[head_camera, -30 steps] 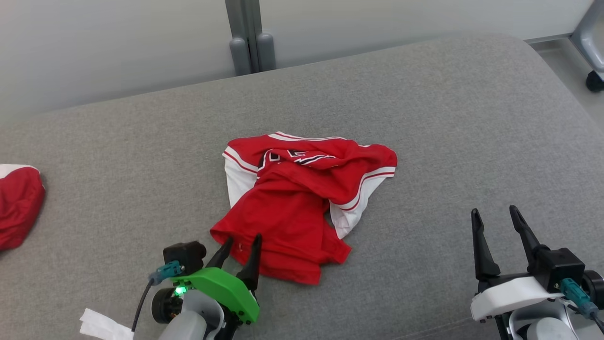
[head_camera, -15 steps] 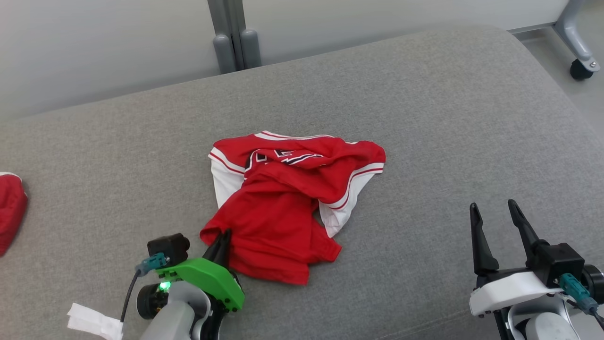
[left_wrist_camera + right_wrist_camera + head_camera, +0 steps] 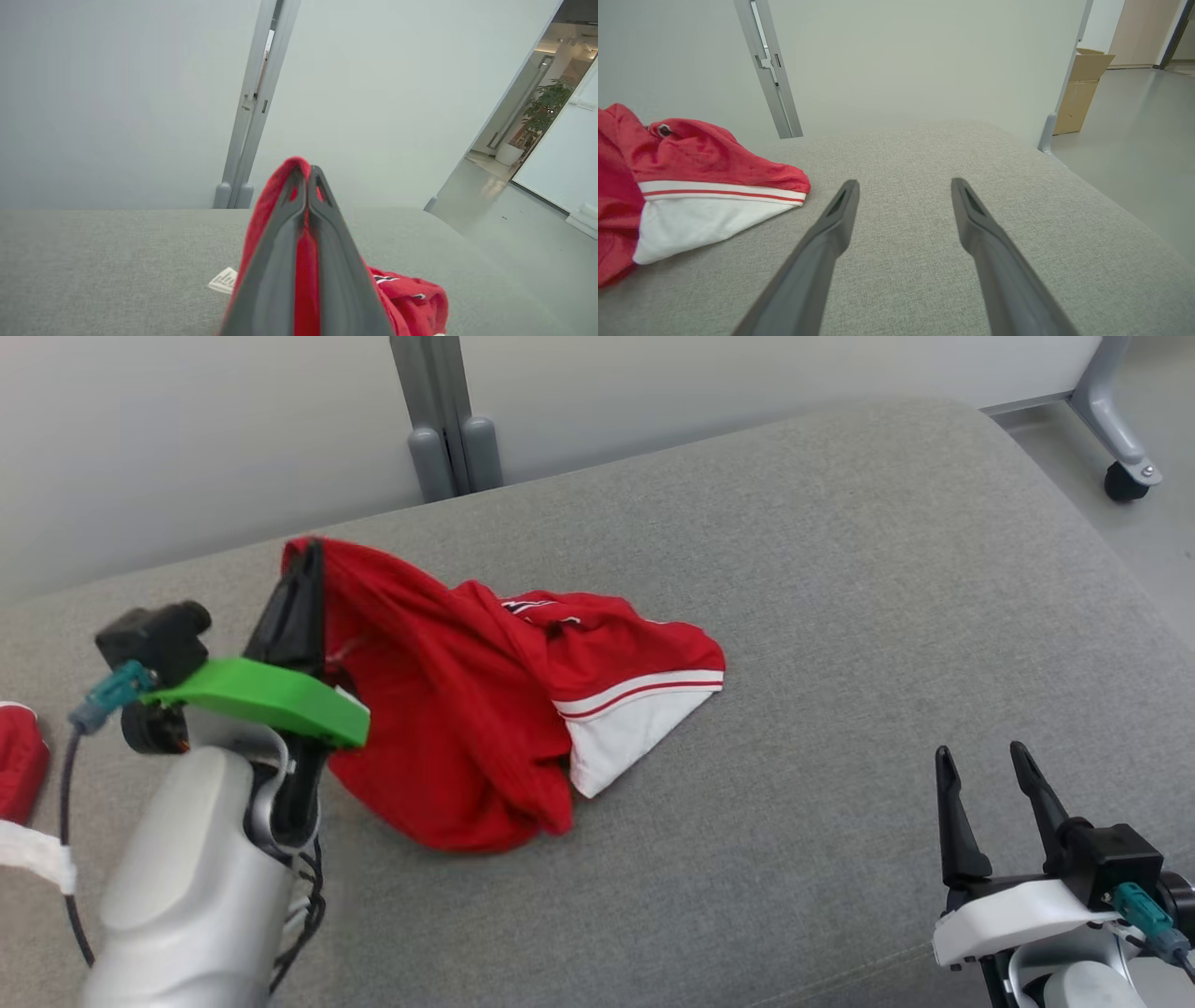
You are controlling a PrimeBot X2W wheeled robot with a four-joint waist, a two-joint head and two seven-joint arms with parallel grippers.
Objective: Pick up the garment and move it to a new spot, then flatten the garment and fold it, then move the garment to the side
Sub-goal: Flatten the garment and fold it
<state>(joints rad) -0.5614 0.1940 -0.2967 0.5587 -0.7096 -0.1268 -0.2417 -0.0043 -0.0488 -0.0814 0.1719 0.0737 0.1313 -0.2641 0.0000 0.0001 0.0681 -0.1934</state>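
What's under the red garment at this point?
Grey cushion shows around the garment, whose lower folds rest on it. The left gripper is shut on one edge and holds it raised. Whatever lies beneath the cloth itself is covered and cannot be seen.

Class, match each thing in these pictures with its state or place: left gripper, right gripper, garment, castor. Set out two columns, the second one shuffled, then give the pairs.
Column A
1 left gripper
2 right gripper
3 garment
4 castor

Column B
a open, holding nothing
b one end raised, the rest lying on the cushion
c shut on red cloth
d far right, off the cushion

Pairs: 1-c, 2-a, 3-b, 4-d
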